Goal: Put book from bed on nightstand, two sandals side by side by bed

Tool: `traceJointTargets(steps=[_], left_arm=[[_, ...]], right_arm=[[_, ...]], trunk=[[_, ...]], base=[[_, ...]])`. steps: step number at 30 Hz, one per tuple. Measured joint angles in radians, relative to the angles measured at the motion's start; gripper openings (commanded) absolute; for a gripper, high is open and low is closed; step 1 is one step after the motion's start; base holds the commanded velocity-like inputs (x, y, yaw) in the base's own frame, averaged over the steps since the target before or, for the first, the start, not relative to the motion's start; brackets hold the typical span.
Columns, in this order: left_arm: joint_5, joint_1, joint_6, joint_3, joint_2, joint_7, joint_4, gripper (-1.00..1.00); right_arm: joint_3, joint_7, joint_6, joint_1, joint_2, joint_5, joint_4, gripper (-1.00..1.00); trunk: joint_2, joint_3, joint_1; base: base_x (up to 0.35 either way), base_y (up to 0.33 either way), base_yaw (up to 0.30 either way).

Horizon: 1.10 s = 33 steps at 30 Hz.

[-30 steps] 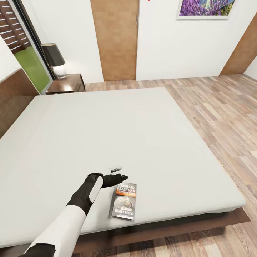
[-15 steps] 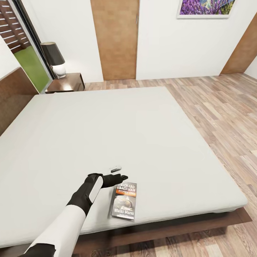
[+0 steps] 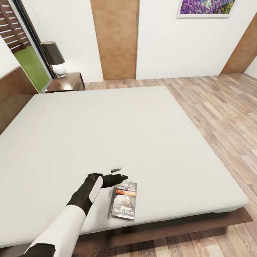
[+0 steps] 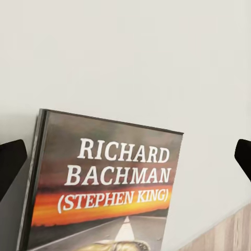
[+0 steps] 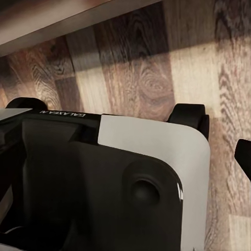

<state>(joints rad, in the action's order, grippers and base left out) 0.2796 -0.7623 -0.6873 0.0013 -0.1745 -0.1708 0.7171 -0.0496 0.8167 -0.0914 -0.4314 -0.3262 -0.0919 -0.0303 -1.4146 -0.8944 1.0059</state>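
Observation:
The book [image 3: 124, 200], dark grey with white "Richard Bachman" lettering and an orange band, lies flat near the front edge of the bed [image 3: 107, 132]. My left gripper [image 3: 119, 173] is open just beyond the book's top edge, low over the mattress. In the left wrist view the book [image 4: 104, 193] lies between the two widely spread black fingertips [image 4: 10, 164]. A nightstand [image 3: 67, 82] stands beside the headboard at the far left. One black fingertip [image 5: 243, 157] of my right gripper hangs over the wood floor, spread out to the frame's edge. The sandals are out of view.
A black-shaded lamp [image 3: 53, 59] stands on the nightstand. A brown door [image 3: 116, 39] and a lavender painting [image 3: 205, 8] are on the far wall. Wood-plank floor [image 3: 221, 107] runs along the bed's right side. The robot's own base [image 5: 104, 188] is below the right wrist.
The head view has shifted very slightly. The left gripper and the book stay where they were.

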Motion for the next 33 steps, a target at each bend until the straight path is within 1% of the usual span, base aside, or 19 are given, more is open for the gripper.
traceJointTargets(steps=[10, 18, 33], left_arm=[[0.000, 0.000, 0.000, 0.000, 0.000, 0.000, 0.000, 1.00], [0.000, 0.000, 0.000, 0.000, 0.000, 0.000, 0.000, 1.00], [0.000, 0.000, 0.000, 0.000, 0.000, 0.000, 0.000, 1.00]], right_arm=[[0.000, 0.000, 0.000, 0.000, 0.000, 0.000, 0.000, 1.00], [0.000, 0.000, 0.000, 0.000, 0.000, 0.000, 0.000, 1.00], [0.000, 0.000, 0.000, 0.000, 0.000, 0.000, 0.000, 1.00]], trunk=[[0.000, 0.000, 0.000], [-0.056, -0.025, 0.031], [-0.056, -0.025, 0.031]], base=[[0.000, 0.000, 0.000], [0.000, 0.000, 0.000], [0.000, 0.000, 0.000]])
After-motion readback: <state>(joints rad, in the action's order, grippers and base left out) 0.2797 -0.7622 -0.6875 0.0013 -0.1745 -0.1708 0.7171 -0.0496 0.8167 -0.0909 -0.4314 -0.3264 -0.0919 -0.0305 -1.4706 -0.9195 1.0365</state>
